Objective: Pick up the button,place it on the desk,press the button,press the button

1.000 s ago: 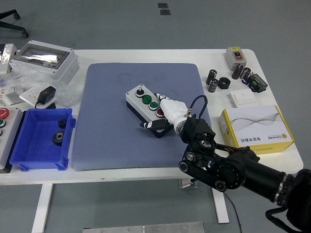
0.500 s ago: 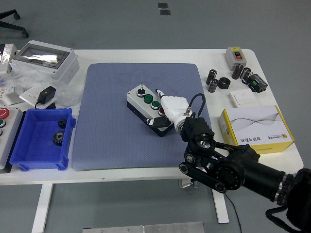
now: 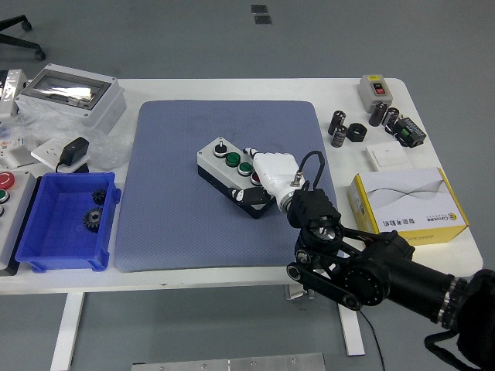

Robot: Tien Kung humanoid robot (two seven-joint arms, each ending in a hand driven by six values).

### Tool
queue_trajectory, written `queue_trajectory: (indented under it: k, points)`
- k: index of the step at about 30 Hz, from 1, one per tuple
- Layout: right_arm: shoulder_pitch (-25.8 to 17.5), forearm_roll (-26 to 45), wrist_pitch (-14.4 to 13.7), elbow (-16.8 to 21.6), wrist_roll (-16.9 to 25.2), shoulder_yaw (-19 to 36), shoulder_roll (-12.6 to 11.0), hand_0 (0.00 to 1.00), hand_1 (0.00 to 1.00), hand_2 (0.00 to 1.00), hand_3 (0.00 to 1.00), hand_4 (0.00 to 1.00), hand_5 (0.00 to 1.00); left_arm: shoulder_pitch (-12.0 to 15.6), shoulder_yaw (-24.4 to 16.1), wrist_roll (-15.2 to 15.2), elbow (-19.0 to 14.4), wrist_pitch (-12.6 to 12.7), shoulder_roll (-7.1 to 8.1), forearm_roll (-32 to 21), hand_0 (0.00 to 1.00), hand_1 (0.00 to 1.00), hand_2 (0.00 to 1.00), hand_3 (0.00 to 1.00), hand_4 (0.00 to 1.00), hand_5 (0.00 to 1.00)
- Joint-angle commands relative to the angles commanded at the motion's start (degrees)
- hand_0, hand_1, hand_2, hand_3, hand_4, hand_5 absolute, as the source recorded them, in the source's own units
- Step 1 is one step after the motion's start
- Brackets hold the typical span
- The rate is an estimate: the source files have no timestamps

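The button box [image 3: 232, 175] is sitting on the blue mat [image 3: 170, 201] in the middle of the desk [image 3: 232, 89], slightly skewed; the right hand [image 3: 267, 176] is lying over its right end, white fingers wrapping the edge near the red button [image 3: 254, 176], so it is grasping the box rather than pressing; the two green buttons [image 3: 238, 162] and the black knob [image 3: 219, 144] are showing clear of the fingers. Risks, as judged: if the hand is pushing sideways while releasing, the box is likely sliding or turning on the mat; a fingertip resting by the red button may be triggering it early; the loose cable [image 3: 312, 160] at the wrist may be snagging the box corner. Left hand is not showing.
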Motion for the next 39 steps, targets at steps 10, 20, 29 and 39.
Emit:
queue_trajectory:
  k: [10, 20, 29, 39]
  points:
    - [-0.5, 4.4, -5.1, 2.1, 9.0, 2.0, -1.9, 0.061, 0.257, 0.337, 0.367, 0.002, 0.002, 0.0, 0.1, 0.3, -0.1, 0.4, -0.15, 0.2, 0.494, 0.465, 0.462, 0.738, 0.002, 0.002]
    - [2.1, 5.0, -2.2, 8.7, 24.1, -3.2, -8.6, 0.072, 0.261, 0.344, 0.371, 0.029, 0.002, -0.2, 0.4, 1.1, -0.2, 1.0, -0.39, 0.5, 0.493, 0.465, 0.464, 0.738, 0.002, 0.002]
    - [4.7, -0.5, -3.2, 4.8, 35.0, -6.4, -9.7, 0.106, 0.272, 0.346, 0.378, 0.016, 0.002, -0.6, 0.3, 1.4, -0.2, 0.8, -0.50, 1.2, 0.489, 0.459, 0.461, 0.738, 0.002, 0.002]
    - [5.6, 0.0, -3.4, 1.1, 37.6, -9.0, -9.1, 0.128, 0.285, 0.346, 0.385, 0.023, 0.002, -0.8, -0.2, 1.6, -0.3, 0.5, -0.52, 1.8, 0.488, 0.457, 0.460, 0.738, 0.002, 0.002]
